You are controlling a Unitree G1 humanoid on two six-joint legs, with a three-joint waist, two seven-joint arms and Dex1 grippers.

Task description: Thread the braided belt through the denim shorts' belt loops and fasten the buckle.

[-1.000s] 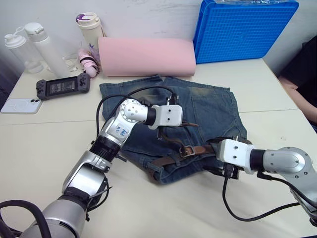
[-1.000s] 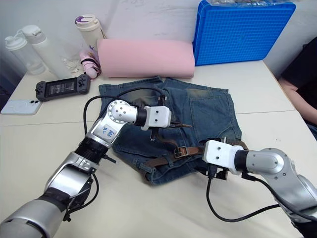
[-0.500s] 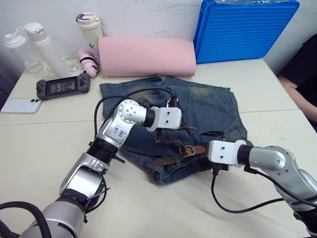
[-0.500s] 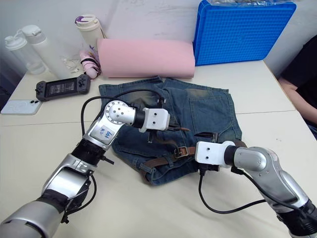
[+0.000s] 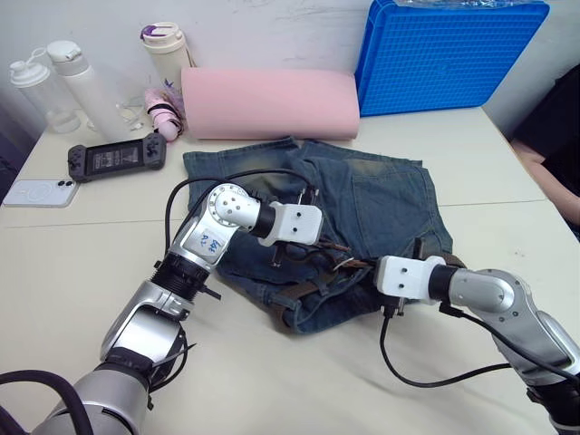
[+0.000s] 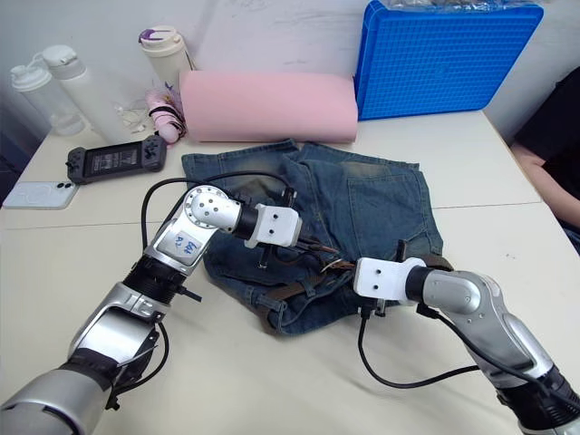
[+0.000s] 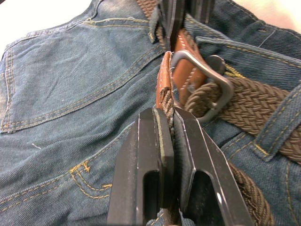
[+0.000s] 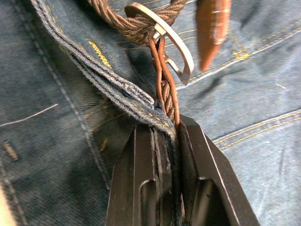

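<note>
Cream table (image 5: pixel 453 163), both pincers clamped, left pincer on braided belt (image 7: pixel 244 110), right pincer (image 8: pixel 165 123) on folded denim.

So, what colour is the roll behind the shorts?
Plain pale pink. The roll shows best in the left eye view.

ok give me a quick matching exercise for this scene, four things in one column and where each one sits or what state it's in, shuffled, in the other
Things:
1. pink roll
2. blue crate
3. game controller
4. left pincer

Places or states:
A. shut on the braided belt beside the buckle
B. back right of the table, against the wall
C. lying just behind the denim shorts
D. left side of the table, next to a white phone

Pairs: 1-C, 2-B, 3-D, 4-A
</note>
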